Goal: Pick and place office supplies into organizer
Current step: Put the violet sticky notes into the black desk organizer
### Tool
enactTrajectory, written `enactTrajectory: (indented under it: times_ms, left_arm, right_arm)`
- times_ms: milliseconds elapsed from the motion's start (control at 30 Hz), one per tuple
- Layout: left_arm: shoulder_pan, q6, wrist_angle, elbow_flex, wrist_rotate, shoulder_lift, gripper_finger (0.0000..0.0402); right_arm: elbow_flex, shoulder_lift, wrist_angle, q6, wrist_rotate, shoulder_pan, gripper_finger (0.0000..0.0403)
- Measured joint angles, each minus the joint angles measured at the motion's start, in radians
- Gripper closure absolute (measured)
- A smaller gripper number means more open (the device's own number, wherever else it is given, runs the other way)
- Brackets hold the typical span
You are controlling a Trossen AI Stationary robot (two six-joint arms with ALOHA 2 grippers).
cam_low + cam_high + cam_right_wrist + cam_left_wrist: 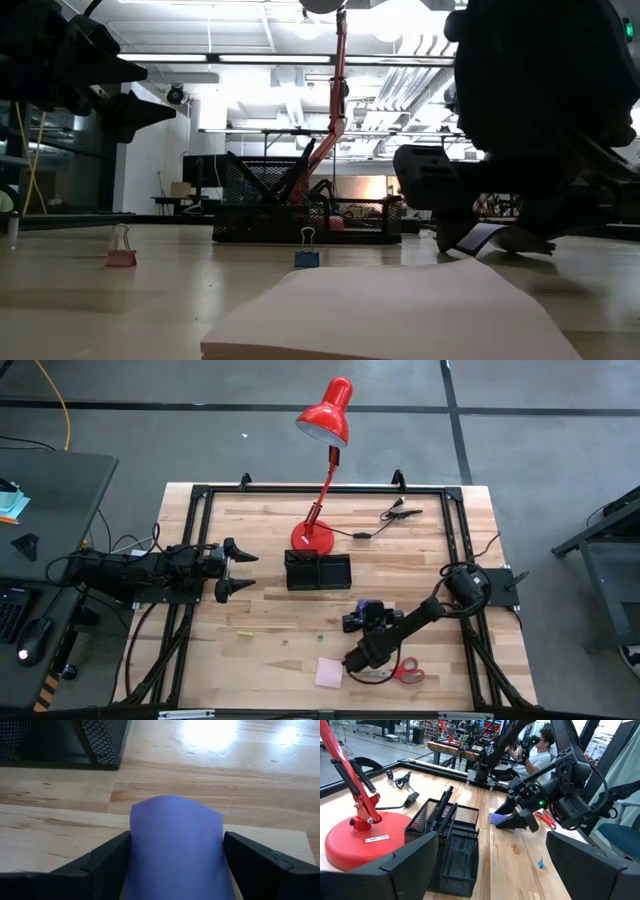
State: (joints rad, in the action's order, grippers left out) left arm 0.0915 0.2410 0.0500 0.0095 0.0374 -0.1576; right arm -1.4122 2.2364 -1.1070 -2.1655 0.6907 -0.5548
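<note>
**Purple pad between the right fingers, organizer only partly filled**

Table [270,650] of pale wood carries the whole job, with a red desk lamp [318,535] at the back. Just in front of the lamp base stands the black mesh organizer [318,571]; black pens [442,810] already lean in one compartment, while the others look empty. Left on the wood, by my reading: the pink sticky-note pad [329,674] and red-handled scissors [408,672] near the front edge, plus small binder clips [307,258].

The left gripper [243,572] waits beside the organizer, its fingers spread wide with nothing between them. The right gripper [356,622] hangs low in front of the organizer. The purple sticky-note pad [177,847] sits between its fingers [105,855], which flank both edges; whether they press it yet I cannot tell.
</note>
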Motion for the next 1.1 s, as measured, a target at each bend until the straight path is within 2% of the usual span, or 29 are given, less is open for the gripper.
enactTrajectory:
  times_ms: [367, 767, 1100]
  left_arm:
    - [0.000, 0.000, 0.000, 0.000, 0.000, 0.000, 0.0043]
    - [0.000, 0.000, 0.000, 0.000, 0.000, 0.000, 0.0043]
    - [0.000, 0.000, 0.000, 0.000, 0.000, 0.000, 0.0043]
  right_arm:
    - [-0.055, 0.005, -0.050, -0.014, -0.012, 0.029, 0.0108]
    - [-0.117, 0.006, -0.119, 0.017, 0.088, 0.046, 0.0139]
    - [-0.251, 0.004, -0.226, 0.100, 0.201, 0.080, 0.0179]
